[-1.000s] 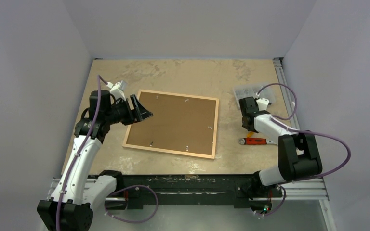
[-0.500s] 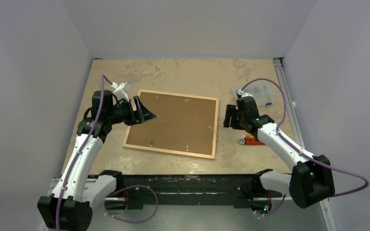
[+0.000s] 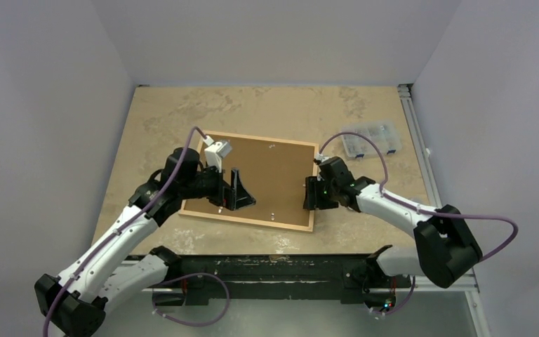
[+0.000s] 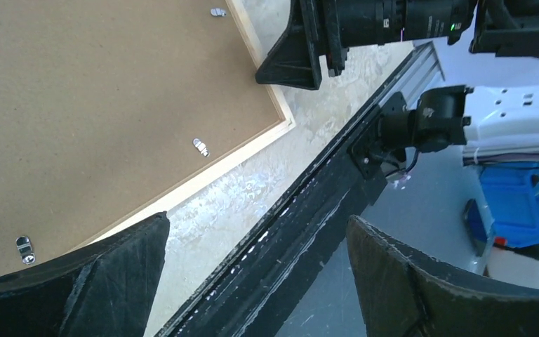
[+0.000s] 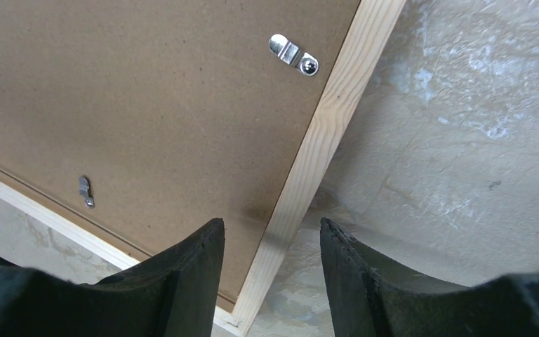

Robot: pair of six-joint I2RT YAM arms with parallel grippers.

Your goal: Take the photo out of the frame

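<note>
- The frame (image 5: 331, 133) lies face down in the middle of the surface (image 3: 182, 112), brown backing board (image 3: 267, 175) up, metal turn clips (image 5: 293, 54) along its edges.
- The left pincer (image 4: 256, 232) hovers over the board's near-left part, jaws spread wide, holding nothing.
- The right pincer (image 5: 270, 228) sits at the right rail, jaws partly apart, one finger either side of it, not clamping.
- The photo is hidden under the board.

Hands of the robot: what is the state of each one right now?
Left hand: open, holds nothing.
Right hand: open, holds nothing, over the right rail of the frame.
</note>
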